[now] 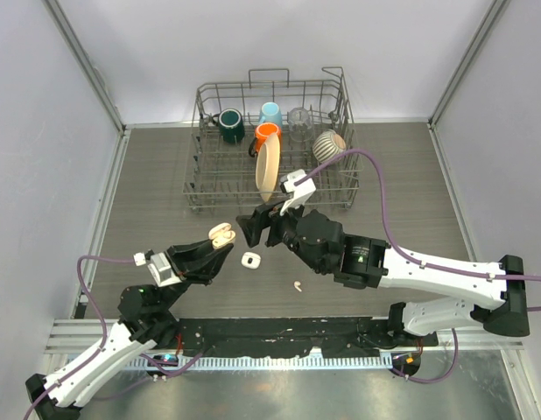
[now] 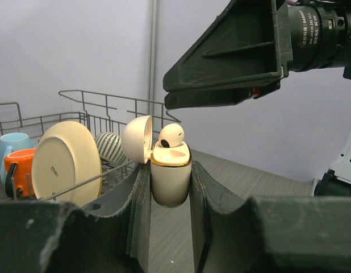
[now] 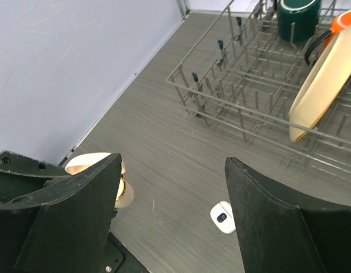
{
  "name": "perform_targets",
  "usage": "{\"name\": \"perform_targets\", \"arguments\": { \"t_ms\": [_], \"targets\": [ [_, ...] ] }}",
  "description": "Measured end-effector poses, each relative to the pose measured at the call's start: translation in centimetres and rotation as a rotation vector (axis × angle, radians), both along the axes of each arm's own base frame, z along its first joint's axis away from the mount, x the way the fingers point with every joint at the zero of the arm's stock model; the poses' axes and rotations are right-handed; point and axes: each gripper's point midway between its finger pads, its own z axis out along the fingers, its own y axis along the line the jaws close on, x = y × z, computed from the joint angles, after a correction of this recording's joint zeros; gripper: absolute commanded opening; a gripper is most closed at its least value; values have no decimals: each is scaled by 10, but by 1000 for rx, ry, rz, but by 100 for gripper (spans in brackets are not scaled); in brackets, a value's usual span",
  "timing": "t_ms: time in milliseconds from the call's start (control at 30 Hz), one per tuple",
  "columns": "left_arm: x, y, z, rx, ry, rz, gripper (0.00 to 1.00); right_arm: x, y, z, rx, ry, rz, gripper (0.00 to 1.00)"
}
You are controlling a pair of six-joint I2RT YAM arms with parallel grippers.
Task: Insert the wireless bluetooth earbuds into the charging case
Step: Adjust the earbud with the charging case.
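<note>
One tiny white plastic earbud (image 2: 171,135) sits rounded head up in the open cream charging case with a gold rim (image 2: 171,182), whose lid is flipped back. The left gripper (image 1: 220,248) is clamped tight on that case. The right gripper (image 3: 172,164) hangs close over it, jaws wide, holding nothing. The grey wood-grain tabletop (image 1: 411,184) is walled by pale panels (image 1: 43,131). Two earbuds show; the second earbud (image 1: 297,285) lies loose on the table. There are two cases; the small closed white case (image 1: 250,259) lies nearby. One wire dish rack (image 1: 218,175) holds several mugs (image 1: 231,125) and one cream plate (image 1: 268,171).
</note>
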Motion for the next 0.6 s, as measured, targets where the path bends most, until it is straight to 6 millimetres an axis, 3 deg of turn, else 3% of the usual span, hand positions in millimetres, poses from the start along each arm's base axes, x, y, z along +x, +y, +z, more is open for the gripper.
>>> {"name": "perform_targets", "arguments": {
  "t_ms": [333,600],
  "targets": [
    [0,0,0,0,-1,-1,0,-30,24,-6,31,76,211,72],
    [-1,0,1,-3,-6,-4,0,-33,25,-6,41,87,222,60]
  ]
}}
